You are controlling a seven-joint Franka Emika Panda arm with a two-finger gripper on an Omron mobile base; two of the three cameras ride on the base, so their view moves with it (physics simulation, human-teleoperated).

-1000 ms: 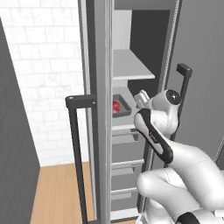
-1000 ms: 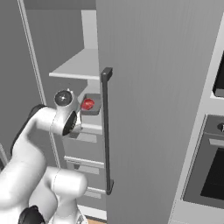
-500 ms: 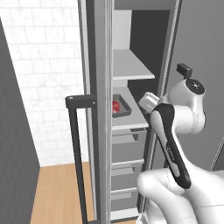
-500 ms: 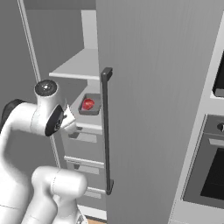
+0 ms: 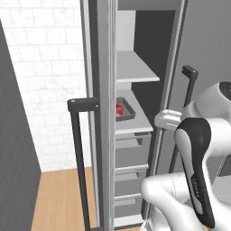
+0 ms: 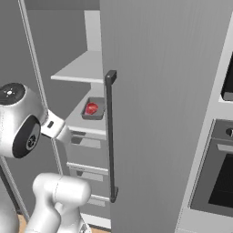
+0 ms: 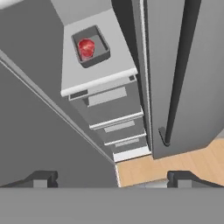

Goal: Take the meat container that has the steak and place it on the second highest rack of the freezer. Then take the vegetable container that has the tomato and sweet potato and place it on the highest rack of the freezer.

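A dark grey meat container (image 5: pixel 124 110) (image 6: pixel 93 110) (image 7: pixel 90 46) holding a red steak (image 7: pixel 86 47) rests on a light grey freezer rack (image 7: pixel 94 72), the second one down. Above it is the top rack (image 5: pixel 135 67) (image 6: pixel 82 69), bare where I can see it. My gripper (image 7: pixel 113 179) is drawn well back from the freezer and looks down at it from a distance. Its two dark fingertips (image 7: pixel 41 177) are spread wide, so it is open with nothing between them. The hand's white wrist (image 5: pixel 168 121) (image 6: pixel 55 129) hangs in front of the open compartment.
A closed door with a long dark handle (image 6: pixel 110 136) (image 7: pixel 177 74) stands to the right of the compartment. Another dark handle (image 5: pixel 79 149) is at the left. Several drawers (image 7: pixel 114 119) sit below the racks. An oven (image 6: pixel 218 177) is at far right, over wood floor (image 7: pixel 175 161).
The arm has pulled back and risen away from the rack. The hand that was close to the meat container is now far from it. The container has stayed on its rack.
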